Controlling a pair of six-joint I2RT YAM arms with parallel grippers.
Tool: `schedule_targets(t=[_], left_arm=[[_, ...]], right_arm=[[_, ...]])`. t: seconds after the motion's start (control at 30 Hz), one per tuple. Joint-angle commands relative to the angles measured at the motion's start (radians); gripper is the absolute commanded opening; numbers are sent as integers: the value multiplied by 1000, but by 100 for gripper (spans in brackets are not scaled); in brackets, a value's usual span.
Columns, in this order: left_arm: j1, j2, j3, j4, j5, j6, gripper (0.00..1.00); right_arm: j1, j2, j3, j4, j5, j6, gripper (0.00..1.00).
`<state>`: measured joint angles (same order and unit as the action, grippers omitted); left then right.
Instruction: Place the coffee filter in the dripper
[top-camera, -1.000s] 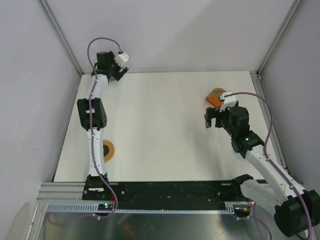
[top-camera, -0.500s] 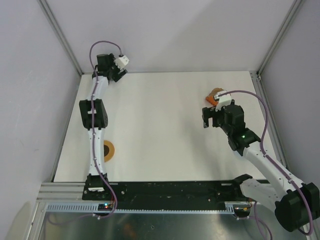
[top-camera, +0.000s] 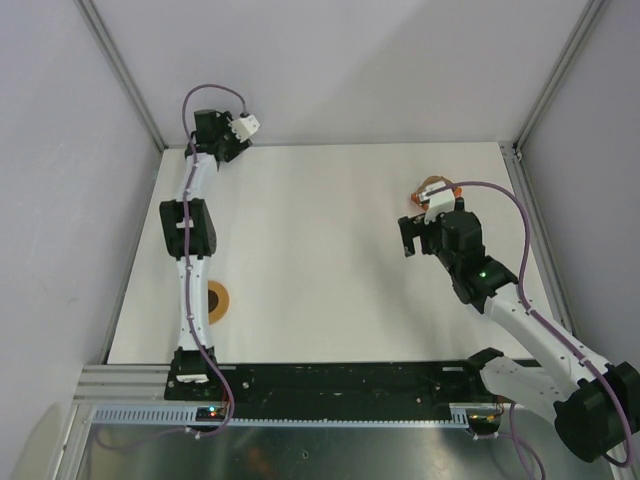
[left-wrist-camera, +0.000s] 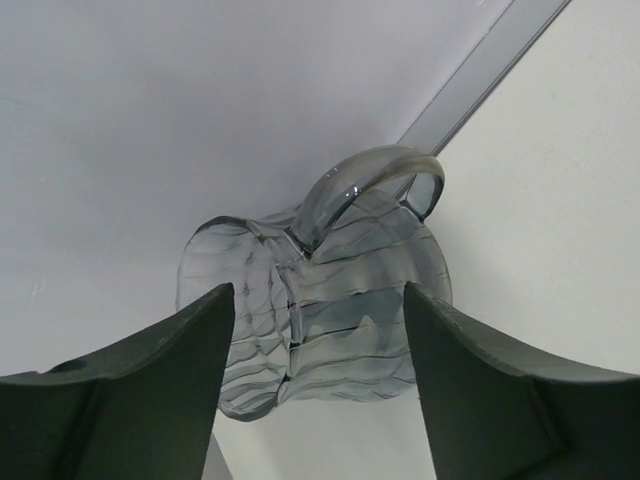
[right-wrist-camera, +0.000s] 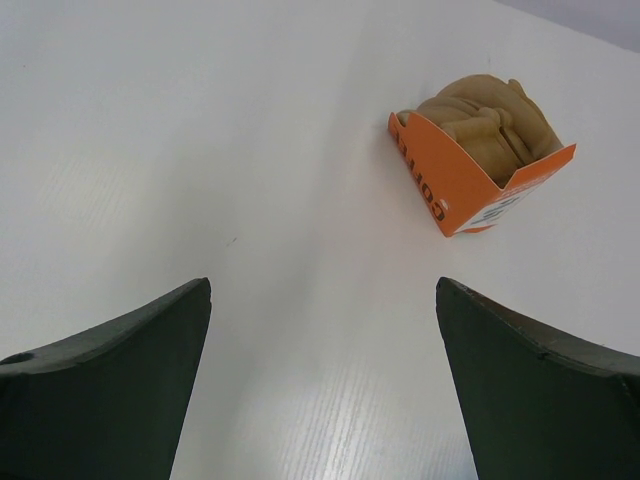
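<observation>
The left fingers (left-wrist-camera: 140, 385) stand well apart with nothing clamped. The dripper (left-wrist-camera: 345, 300) sits at 12 o'clock just past their tips, straddled rather than held. Whether a pad already touches its ribbed side can't be told. It's tucked against the wall (left-wrist-camera: 150, 120), handle (left-wrist-camera: 365, 175) on the far side, and that explains the long reach: from above, the left gripper (top-camera: 232, 135) is stretched right out to the table's (top-camera: 320, 250) 11 o'clock corner, hiding the dripper there. The likely idea is to take the body across its width and bring it somewhere workable.

Over to the right fingers (right-wrist-camera: 110, 380), spread as wide as they go and empty. The orange box (right-wrist-camera: 445, 190) lies ahead at 1 o'clock, open end up, with the filter (right-wrist-camera: 490, 120) inside among the brown stack — none is out yet. From above, the right gripper (top-camera: 415, 235) hovers just near of the box at the table's 2 o'clock, not yet lined up for a pick.

An orange ring (top-camera: 216, 300) lies flat at 8 o'clock beside the left arm. Early days: dripper and filter are well apart, at opposite sides of the table.
</observation>
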<state>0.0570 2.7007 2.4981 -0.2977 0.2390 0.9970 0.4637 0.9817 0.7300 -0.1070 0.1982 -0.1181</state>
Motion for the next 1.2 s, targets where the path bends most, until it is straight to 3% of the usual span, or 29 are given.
schedule_targets(t=[0.0, 0.07, 0.23, 0.47, 0.8, 1.0, 1.17], left_arm=[[16, 7, 26, 30, 5, 14, 64], [16, 4, 19, 28, 11, 9, 58], [16, -17, -15, 17, 36, -10, 59], [17, -105, -113, -2, 89, -44, 49], [36, -182, -157, -34, 147, -134, 27], [44, -186, -156, -48, 139, -137, 5], [51, -201, -144, -48, 144, -169, 0]], right_arm=[[26, 0, 45, 19, 45, -36, 99], [36, -1, 45, 15, 55, -42, 99], [55, -8, 46, 4, 78, -53, 99], [68, -17, 45, -3, 93, -64, 99], [88, -41, 45, -24, 113, -75, 99], [94, -63, 43, -42, 130, -79, 99], [98, -65, 44, -48, 130, -74, 99]])
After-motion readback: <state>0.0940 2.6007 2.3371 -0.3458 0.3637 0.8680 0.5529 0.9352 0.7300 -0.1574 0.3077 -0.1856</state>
